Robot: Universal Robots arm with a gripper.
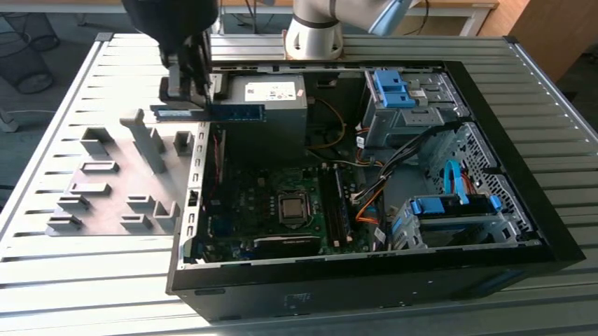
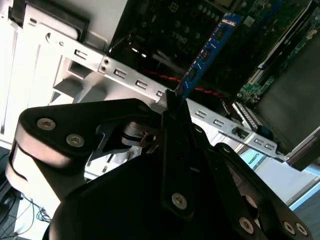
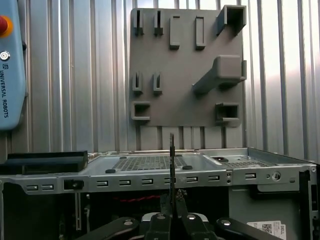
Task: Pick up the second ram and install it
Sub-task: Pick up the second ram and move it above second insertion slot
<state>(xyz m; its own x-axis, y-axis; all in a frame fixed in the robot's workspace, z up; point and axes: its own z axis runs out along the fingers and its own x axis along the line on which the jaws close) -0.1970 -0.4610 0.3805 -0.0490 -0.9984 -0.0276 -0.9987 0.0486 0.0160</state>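
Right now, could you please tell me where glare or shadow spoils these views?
Second wrist view: table blown out white, tool a dark silhouette gripping the ram stick; first wrist view: sun glare on the table slats; exterior view: glare on the table slats at left, computer case interior in shadow.

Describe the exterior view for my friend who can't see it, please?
A robot gripper holds a thin memory stick level in the air, above the edge of an open computer case. Beside the case, on the exterior view's left, a grey holder plate lies on a slatted metal table.
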